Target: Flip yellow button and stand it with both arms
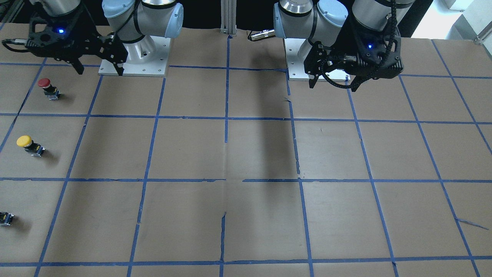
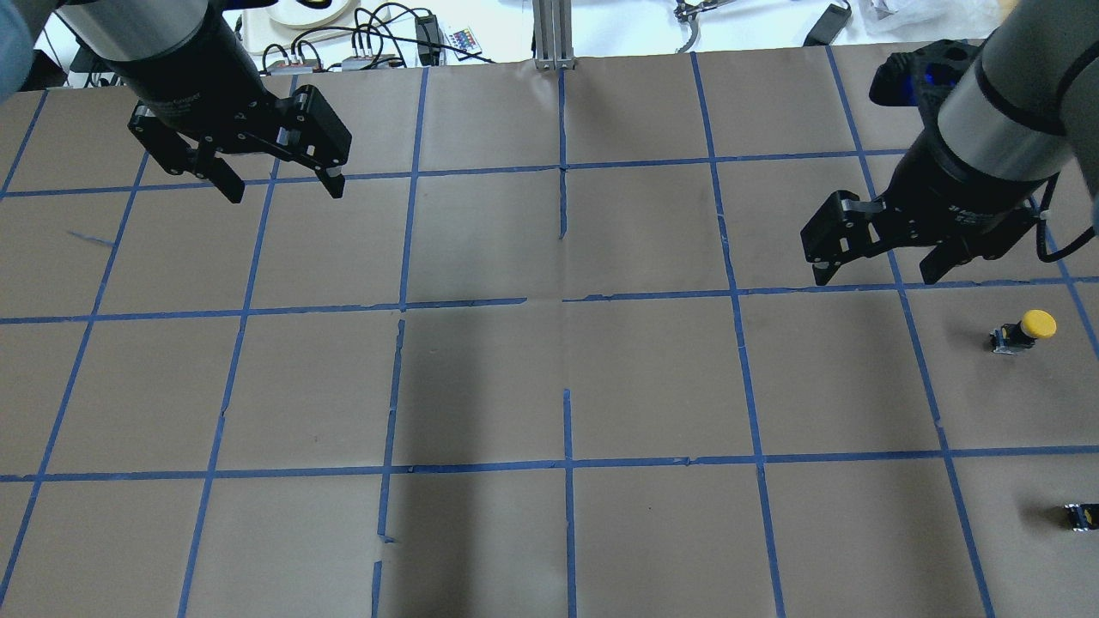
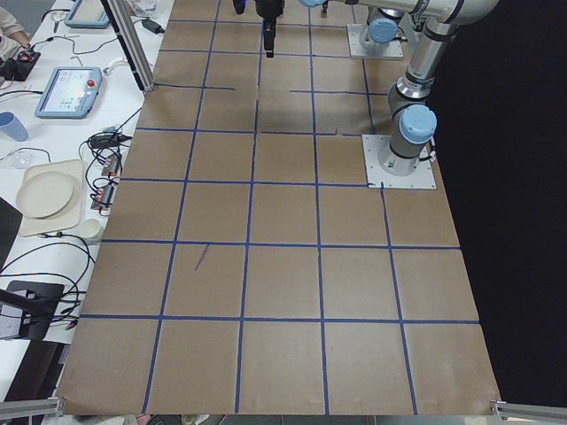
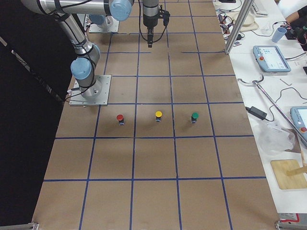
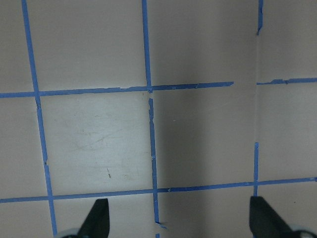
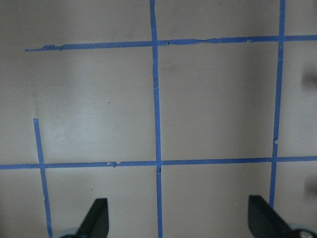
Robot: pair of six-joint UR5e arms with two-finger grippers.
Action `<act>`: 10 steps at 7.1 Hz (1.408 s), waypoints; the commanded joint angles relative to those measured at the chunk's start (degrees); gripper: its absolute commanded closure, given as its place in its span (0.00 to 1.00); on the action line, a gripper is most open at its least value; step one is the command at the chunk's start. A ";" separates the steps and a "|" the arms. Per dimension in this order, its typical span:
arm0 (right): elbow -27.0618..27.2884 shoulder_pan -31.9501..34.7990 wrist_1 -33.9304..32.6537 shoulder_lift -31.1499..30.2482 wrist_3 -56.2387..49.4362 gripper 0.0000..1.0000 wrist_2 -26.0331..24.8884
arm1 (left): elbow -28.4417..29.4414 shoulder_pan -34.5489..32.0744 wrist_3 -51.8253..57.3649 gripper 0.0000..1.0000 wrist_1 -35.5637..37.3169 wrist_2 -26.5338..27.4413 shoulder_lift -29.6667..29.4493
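The yellow button [image 1: 29, 145] stands on the brown paper near the table's end on my right, yellow cap up on its black body. It also shows in the overhead view [image 2: 1026, 330] and the exterior right view [image 4: 158, 116]. My right gripper [image 2: 876, 275] hovers open and empty above the table, apart from the button; it also shows in the front view [image 1: 99, 70] and its wrist view [image 6: 178, 220]. My left gripper [image 2: 285, 190] hovers open and empty over the table left of its middle, far from the button, and shows in the front view [image 1: 332, 85] and its wrist view [image 5: 181, 220].
A red button [image 1: 48, 87] stands in the same row, nearer the robot's base, and a green button [image 4: 194, 117] stands farther out. Small black button bodies are cut off by the frame edge [image 1: 5, 218] [image 2: 1080, 517]. Blue tape lines grid the table [image 1: 246, 154].
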 commanded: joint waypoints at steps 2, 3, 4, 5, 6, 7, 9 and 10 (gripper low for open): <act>-0.28 1.74 0.78 1.37 1.17 0.00 0.61 | 1.99 -0.06 -0.01 0.00 -2.07 0.07 -0.85; -1.76 1.74 0.69 2.17 1.26 0.00 -0.08 | 1.99 -0.06 -0.01 0.00 -2.07 0.07 -0.85; -3.60 1.74 1.04 3.40 1.26 0.00 -0.17 | 1.99 -0.06 -0.01 0.00 -2.16 0.07 -0.76; -3.97 1.65 1.48 3.50 1.26 0.00 -0.09 | 1.99 -0.06 -0.01 0.00 -2.42 0.15 -0.67; -4.06 1.65 1.57 3.50 1.26 0.00 -0.09 | 2.17 -0.06 -0.01 0.00 -2.34 0.15 -0.67; -4.06 1.65 1.48 3.32 1.26 0.00 0.26 | 2.08 -0.06 -0.01 0.00 -2.34 0.15 -0.76; -3.88 1.65 1.48 3.32 1.26 0.00 0.44 | 2.08 -0.06 -0.01 0.00 -2.34 0.15 -0.76; -3.54 1.65 1.57 3.06 1.26 0.00 0.53 | 1.38 -0.32 -0.01 0.00 -2.42 0.15 -0.33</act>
